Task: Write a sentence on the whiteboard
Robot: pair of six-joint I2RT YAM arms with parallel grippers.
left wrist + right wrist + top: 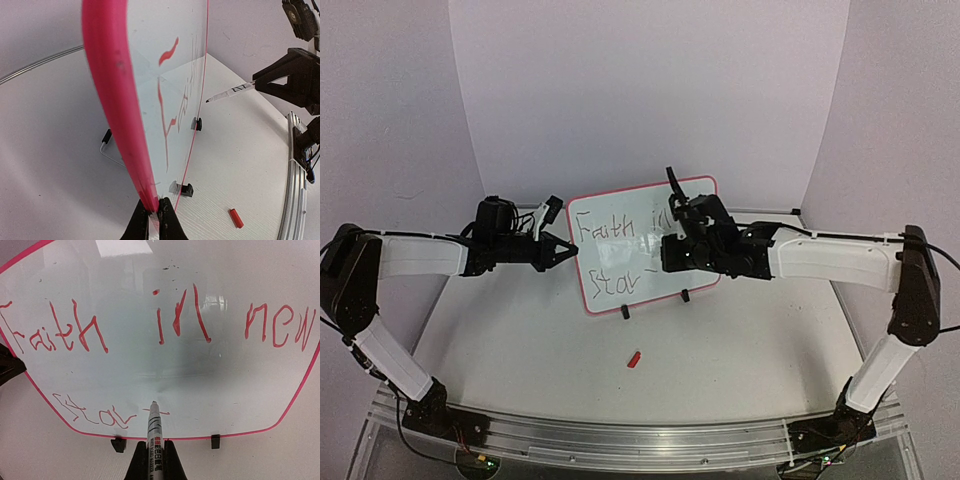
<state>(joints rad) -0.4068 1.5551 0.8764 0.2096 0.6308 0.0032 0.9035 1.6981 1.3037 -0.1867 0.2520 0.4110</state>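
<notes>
Marker (154, 422), clamped in the right gripper (155, 454), is held just off the whiteboard (150, 360) mid-"t"; the left gripper (155, 210) pinches its edge. Sentence (161, 327) lacks its ending; we judge an "s" follows, right of the tip.

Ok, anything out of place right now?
Only a small red piece, likely a pen cap, lying loose on the table before the board, apart from the marker in the right gripper. Nothing tipped or spilled.
</notes>
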